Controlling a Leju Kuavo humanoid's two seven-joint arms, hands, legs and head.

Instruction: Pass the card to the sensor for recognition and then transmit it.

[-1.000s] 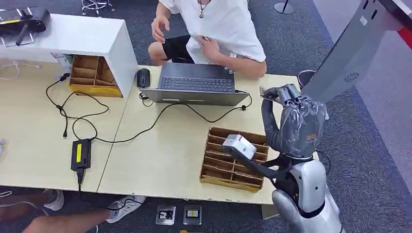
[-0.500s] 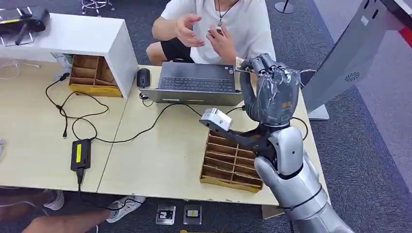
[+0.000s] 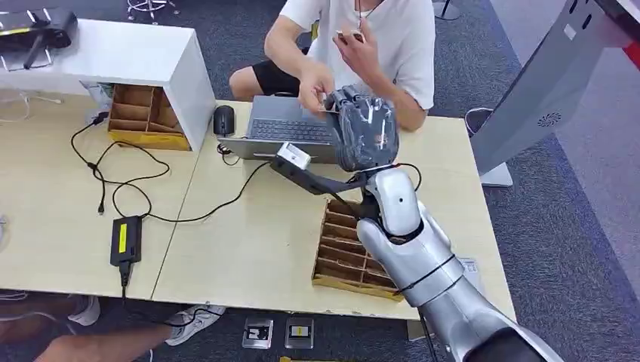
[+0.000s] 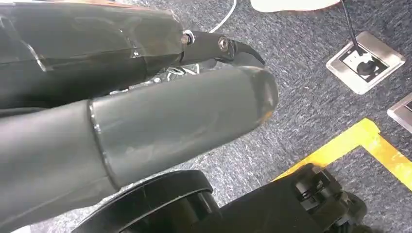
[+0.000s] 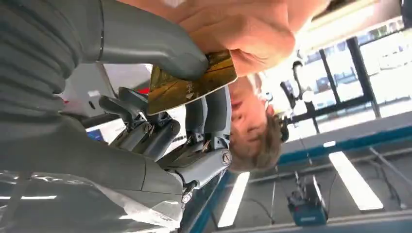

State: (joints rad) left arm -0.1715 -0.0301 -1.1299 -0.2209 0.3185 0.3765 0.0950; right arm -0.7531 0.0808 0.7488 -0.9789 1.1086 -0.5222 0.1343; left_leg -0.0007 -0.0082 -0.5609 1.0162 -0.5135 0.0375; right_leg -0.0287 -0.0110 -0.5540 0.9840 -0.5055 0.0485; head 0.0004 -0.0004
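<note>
My right hand (image 5: 160,121) pinches the gold card (image 5: 192,82); a person's hand (image 3: 315,81) touches it. Near me, the cardboard divider tray (image 3: 340,256) looks empty.

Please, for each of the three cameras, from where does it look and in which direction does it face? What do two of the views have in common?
Head view: high on the robot, facing forward and down at the table; the right arm reaches to a person's hand above the laptop.
Left wrist view: behind the hanging left hand, facing the carpet floor.
Right wrist view: behind the right hand, facing up past the gold card to the person.
Shared: head and right wrist views both show the right hand meeting the person's hand.
</note>
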